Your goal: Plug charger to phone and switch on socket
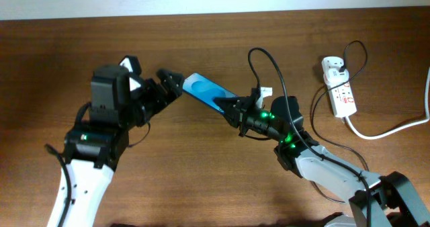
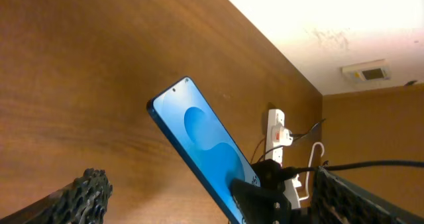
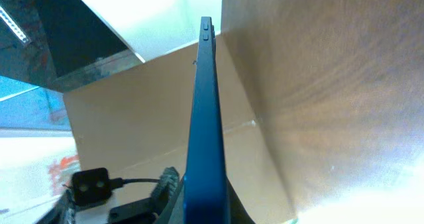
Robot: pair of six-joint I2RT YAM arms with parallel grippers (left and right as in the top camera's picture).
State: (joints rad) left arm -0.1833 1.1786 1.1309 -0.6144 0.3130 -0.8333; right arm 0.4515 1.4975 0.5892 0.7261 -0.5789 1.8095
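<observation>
The phone (image 1: 205,89), blue screen up, is held tilted above the table's middle. My right gripper (image 1: 228,107) is shut on its right end; in the right wrist view the phone's edge (image 3: 205,105) stands between my jaws (image 3: 204,197). My left gripper (image 1: 172,82) is open at the phone's left end; in the left wrist view its fingers (image 2: 212,191) are spread wide, the phone (image 2: 199,134) ahead of them. The socket (image 1: 341,93) lies at the far right with the white adapter (image 1: 336,68) on it. The charger cable (image 1: 314,116) runs from there; its tip cannot be made out.
The socket's thick white cord (image 1: 390,129) runs off the right edge. A black cable (image 1: 269,59) arches over my right arm. The socket also shows in the left wrist view (image 2: 275,121). The wall runs along the table's back edge (image 1: 215,13).
</observation>
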